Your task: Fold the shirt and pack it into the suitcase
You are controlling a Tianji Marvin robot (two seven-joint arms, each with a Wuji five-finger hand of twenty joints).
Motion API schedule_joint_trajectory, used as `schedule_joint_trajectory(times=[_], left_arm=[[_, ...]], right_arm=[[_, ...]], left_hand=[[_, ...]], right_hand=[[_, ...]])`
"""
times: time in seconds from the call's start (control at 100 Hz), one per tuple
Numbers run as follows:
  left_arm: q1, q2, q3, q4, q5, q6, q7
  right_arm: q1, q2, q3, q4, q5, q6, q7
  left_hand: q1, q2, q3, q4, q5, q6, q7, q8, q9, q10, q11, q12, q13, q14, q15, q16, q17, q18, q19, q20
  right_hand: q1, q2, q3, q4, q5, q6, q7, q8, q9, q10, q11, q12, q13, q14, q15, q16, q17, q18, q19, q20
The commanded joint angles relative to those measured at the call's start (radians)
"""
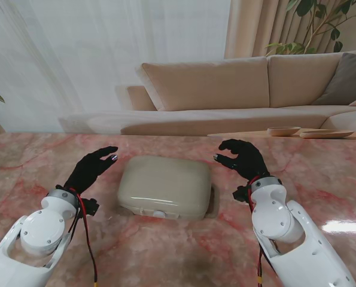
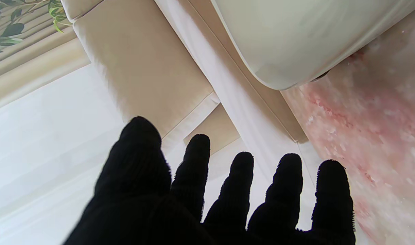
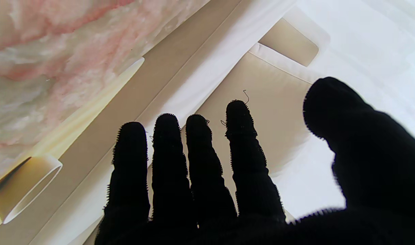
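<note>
closed cream suitcase (image 1: 164,187) is being flanked on the pink marble table (image 1: 183,245); left hand (image 1: 91,168) and right hand (image 1: 243,158) are being held released, fingers spread, grasping nothing.

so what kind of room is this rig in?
Looks like a living room, or a mock-up of one: beige sofa, sheer curtain, leafy plant. The closed suitcase sits on a pink marble table.

Pale cream suitcase (image 1: 164,186) on pink-and-white marbled table (image 1: 321,173). Black knit gloves on left hand (image 1: 91,169) and right hand (image 1: 243,158); white arms (image 1: 297,239). Beige sofa (image 1: 237,89).
</note>
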Motion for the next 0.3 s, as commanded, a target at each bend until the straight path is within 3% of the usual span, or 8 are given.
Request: schedule_joint_trajectory(times=[0.0, 0.29], left_arm=[[0.012, -0.004, 0.002, 0.013, -0.002, -0.002, 0.007], [0.021, -0.005, 0.001, 0.028, -0.026, -0.001, -0.001]], right_arm=[[-0.016, -0.004, 0.003, 0.016, 0.006, 0.011, 0.007], [-0.014, -0.004, 0.010, 0.045, 0.030, 0.015, 0.016]], left_hand=[[-0.035, 0.043, -0.037, -0.021, 0.009, 0.000, -0.018, 0.006, -0.025, -0.012, -0.017, -0.011, -0.043, -0.047, -0.019, -0.018, -0.014, -0.023, -0.038, -0.013], [-0.030, 0.044, -0.035, -0.021, 0.011, -0.005, -0.018, 0.010, -0.001, -0.013, -0.011, -0.005, -0.024, -0.054, -0.015, -0.022, -0.009, -0.010, -0.043, -0.015]], right_hand=[[-0.027, 0.004, -0.010, 0.008, -0.016, -0.001, -0.017, -0.006, -0.023, 0.003, -0.016, -0.015, 0.007, 0.003, -0.018, -0.009, -0.011, -0.001, 0.002, -0.004], [-0.036, 0.009, -0.013, 0.006, -0.013, -0.001, -0.017, -0.003, -0.021, 0.003, -0.017, -0.012, 0.008, 0.003, -0.020, -0.007, -0.011, 0.002, -0.001, -0.003]])
